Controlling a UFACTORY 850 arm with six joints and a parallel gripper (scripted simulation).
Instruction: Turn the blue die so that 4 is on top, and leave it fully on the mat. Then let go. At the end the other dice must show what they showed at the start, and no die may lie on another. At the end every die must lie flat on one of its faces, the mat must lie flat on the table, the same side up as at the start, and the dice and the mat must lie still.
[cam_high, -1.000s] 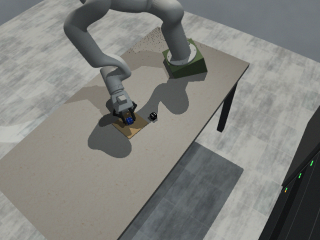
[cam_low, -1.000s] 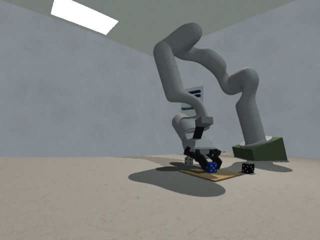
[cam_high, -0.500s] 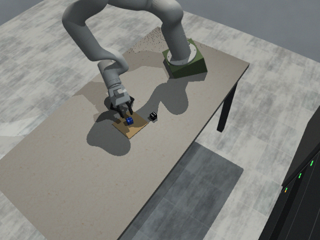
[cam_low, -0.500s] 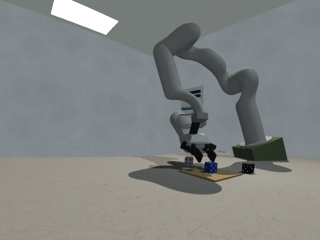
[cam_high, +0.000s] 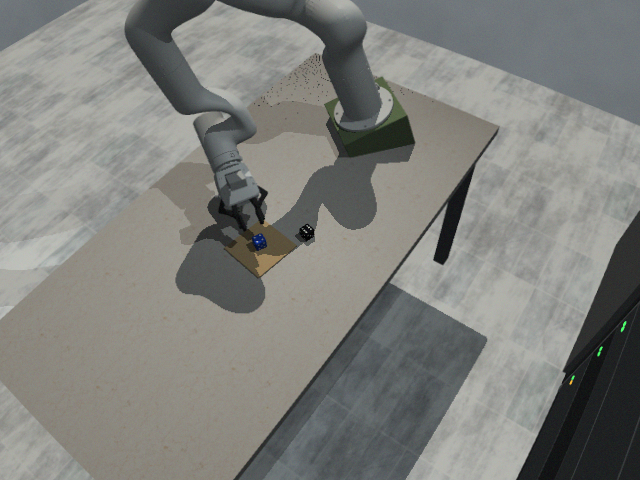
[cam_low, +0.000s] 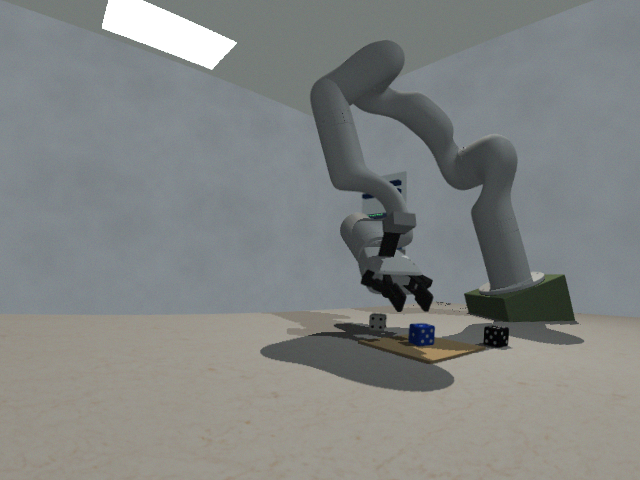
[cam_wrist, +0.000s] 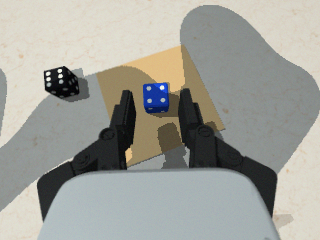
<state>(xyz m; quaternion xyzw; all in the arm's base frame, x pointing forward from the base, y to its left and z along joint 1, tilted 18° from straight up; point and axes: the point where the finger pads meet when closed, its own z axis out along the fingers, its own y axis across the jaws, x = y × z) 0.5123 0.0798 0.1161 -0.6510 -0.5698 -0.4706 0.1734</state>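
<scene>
Blue cube-shaped dice (cam_high: 259, 241) (cam_low: 421, 334) (cam_wrist: 156, 98): one, on the mat
Black cube-shaped dice (cam_high: 306, 232) (cam_low: 496, 336) (cam_wrist: 61, 82): one, just beside the mat
White cube-shaped dice (cam_low: 377, 321): one, behind the mat in the exterior view
Flat square tan mats (cam_high: 279, 246) (cam_low: 439, 353) (cam_wrist: 142, 135): one

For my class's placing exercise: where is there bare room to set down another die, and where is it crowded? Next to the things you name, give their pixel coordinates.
Bare: the tabletop's near-left stretch, beyond the large shadow; also between the black die (cam_high: 307, 232) (cam_low: 496, 336) (cam_wrist: 61, 82) and the table's long edge. Crowded: the mat (cam_high: 276, 242) (cam_low: 449, 348) (cam_wrist: 112, 82), with the blue die (cam_high: 259, 241) (cam_low: 421, 334) (cam_wrist: 156, 97) under the open pincer (cam_high: 252, 225) (cam_low: 412, 311) (cam_wrist: 156, 101).
</scene>
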